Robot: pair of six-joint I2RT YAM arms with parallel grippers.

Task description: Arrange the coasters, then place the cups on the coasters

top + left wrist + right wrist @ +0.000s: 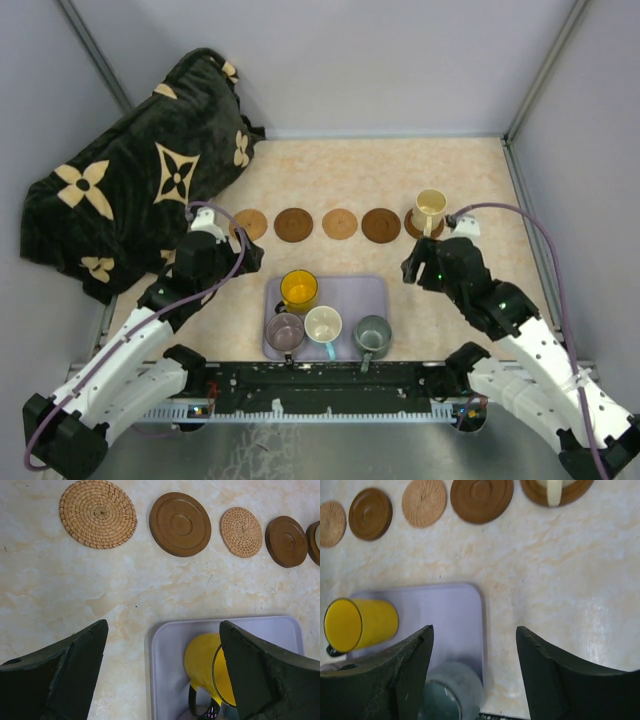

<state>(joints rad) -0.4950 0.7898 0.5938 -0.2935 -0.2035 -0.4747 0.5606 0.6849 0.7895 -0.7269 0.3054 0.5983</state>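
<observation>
Pose | left end effector (164, 627) released, angled down beside tray (170, 665); right end effector (474, 630) released, beside tray

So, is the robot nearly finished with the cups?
Not yet. Done: five coasters lie in a row, and the cream mug stands on the rightmost one. In hand: nothing; the left gripper and right gripper are both open and empty. Left: the yellow mug, mauve mug, white mug and grey-green mug wait on the lavender tray.
</observation>
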